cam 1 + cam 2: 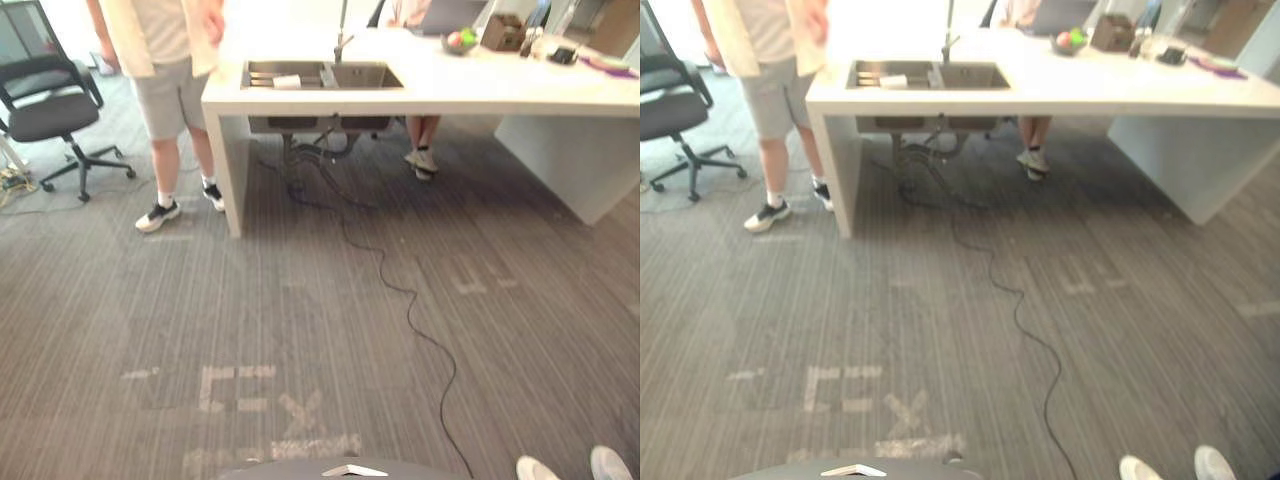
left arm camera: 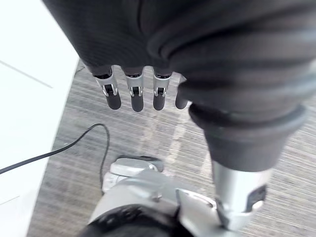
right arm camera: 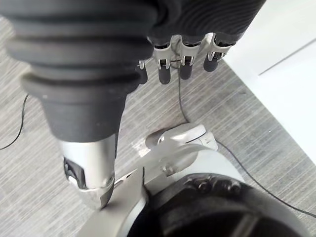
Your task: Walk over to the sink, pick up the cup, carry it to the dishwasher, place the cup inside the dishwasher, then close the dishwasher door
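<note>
Slackly, left hand (image 2: 134,94) and right hand (image 3: 185,63) hang straight-fingered.

Bright glare across the white counter (image 1: 450,88)

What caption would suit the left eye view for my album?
Sink in a white counter ahead across grey carpet; a person stands beside it.

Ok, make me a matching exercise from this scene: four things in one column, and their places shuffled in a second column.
Things
1. sink
2. office chair
3. fruit bowl
4. person in grey shorts

Places
A. standing on the carpet at the left end of the counter
B. on the counter, right of the tap
C. set into the white counter
D. far left, wheels on the carpet

Pairs: 1-C, 2-D, 3-B, 4-A
</note>
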